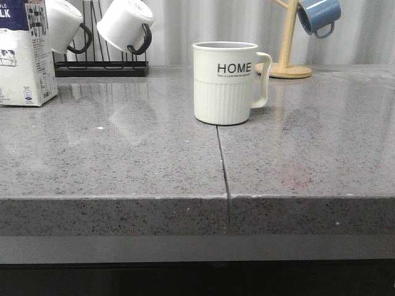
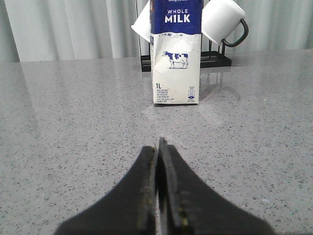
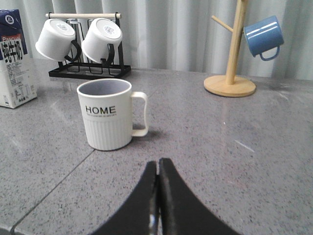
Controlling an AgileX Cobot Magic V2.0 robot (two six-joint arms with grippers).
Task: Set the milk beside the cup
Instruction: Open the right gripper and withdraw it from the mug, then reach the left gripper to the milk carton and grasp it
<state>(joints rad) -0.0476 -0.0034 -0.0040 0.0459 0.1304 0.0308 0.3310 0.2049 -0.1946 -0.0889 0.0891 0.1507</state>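
You see the milk [image 1: 24, 52] upright at the counter's far left, well apart from the cup [image 1: 226, 82], which stands near the centre with its handle pointing right. Both the left gripper [image 2: 158, 147] and right gripper [image 3: 157, 166] are fully closed, holding nothing, well above the counter [image 1: 123, 160].

Glossy speckled stone table [image 1: 123, 160]
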